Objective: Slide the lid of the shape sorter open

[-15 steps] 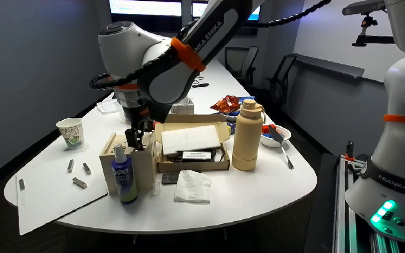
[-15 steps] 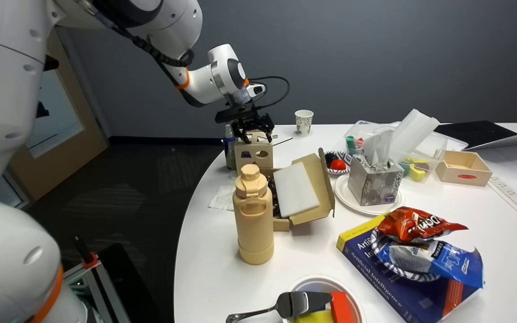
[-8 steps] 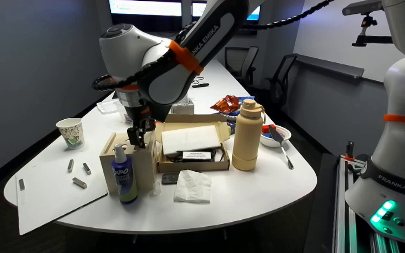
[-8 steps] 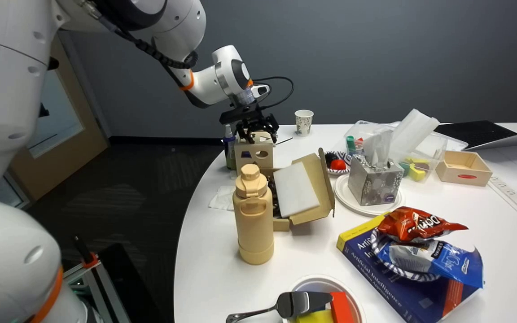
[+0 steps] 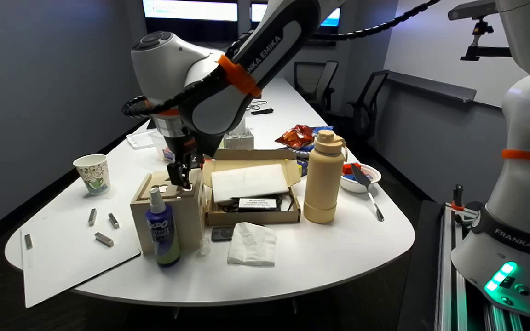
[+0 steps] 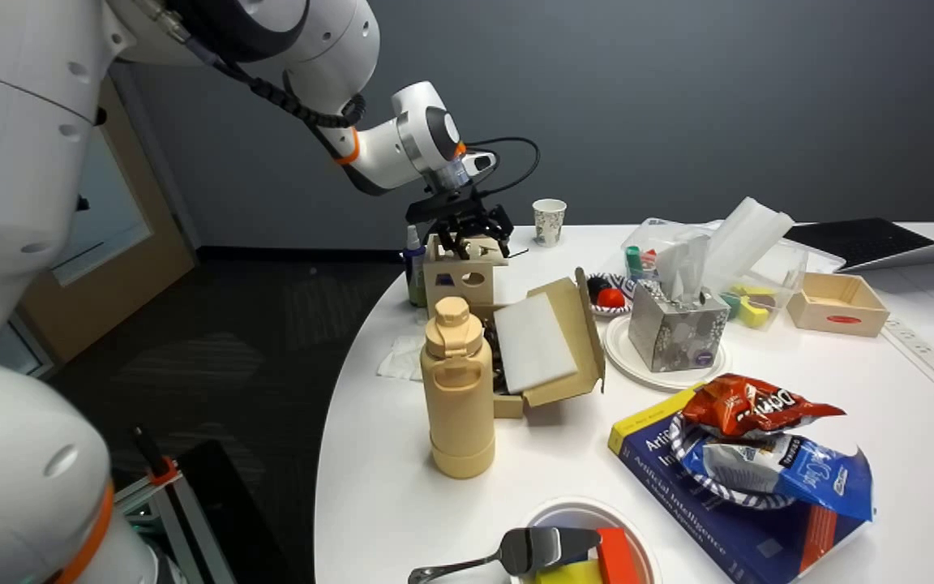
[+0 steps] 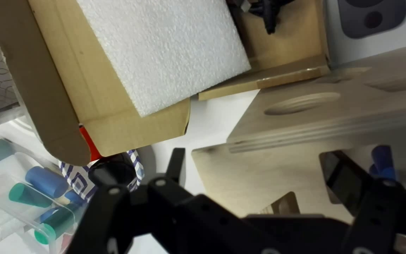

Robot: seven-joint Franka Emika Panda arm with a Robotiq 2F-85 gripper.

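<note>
The shape sorter is a pale wooden box (image 5: 190,225) with holes in its sides, and it also shows in an exterior view (image 6: 452,296). Its flat lid (image 7: 245,169) has cut-out holes and sticks out past the box wall in the wrist view. The lid's overhanging end (image 6: 499,260) shows in an exterior view. My gripper (image 7: 262,171) is open over the lid, with its jaws wide apart. One of its fingers (image 7: 352,187) reaches into a square hole of the lid. The other finger stands beyond the lid's end, apart from it. The gripper also shows in both exterior views (image 5: 183,183) (image 6: 483,247).
A spray bottle (image 5: 164,239) stands right in front of the sorter. An open cardboard box (image 5: 253,218) with white foam (image 5: 249,181) lies beside it. A tan water bottle (image 5: 324,184), a paper cup (image 5: 94,174) and a tissue box (image 6: 674,337) stand farther off.
The gripper has moved away from the spray bottle side, rightward in an exterior view. The lid has slid along with it and now overhangs the box. The box itself has stayed put.
</note>
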